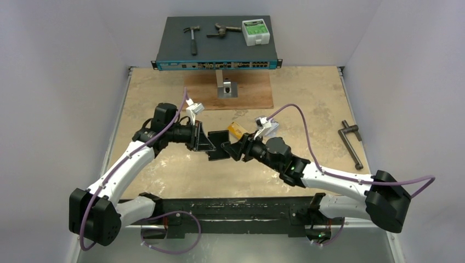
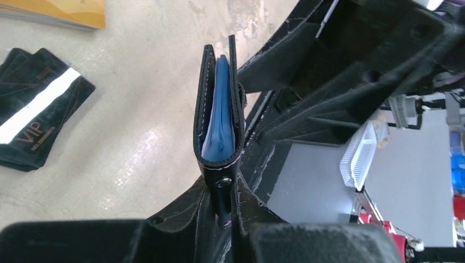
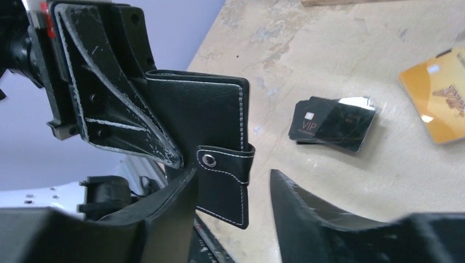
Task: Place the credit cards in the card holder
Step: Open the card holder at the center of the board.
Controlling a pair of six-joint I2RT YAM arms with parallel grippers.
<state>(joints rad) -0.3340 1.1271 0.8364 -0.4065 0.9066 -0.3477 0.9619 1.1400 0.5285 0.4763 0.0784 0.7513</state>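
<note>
clamping card holder (image 3: 211,118), left pincer (image 1: 207,143), right pincer (image 1: 234,149) parted

The left gripper (image 1: 211,143) and right gripper (image 1: 234,150) meet from opposite sides at the black card holder (image 1: 221,138) over the middle of the surface (image 1: 307,98). A gold-orange card (image 1: 237,129) lies just behind them. A T-handled tool (image 1: 351,143) lies well apart at the right.

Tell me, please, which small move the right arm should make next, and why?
Probably draw the right claw straight back off the black leather folding card holder: its jaws stand open, one side clear of it, while the left claw grips the holder's edge. That frees it to fetch the gold-orange plastic card.
</note>
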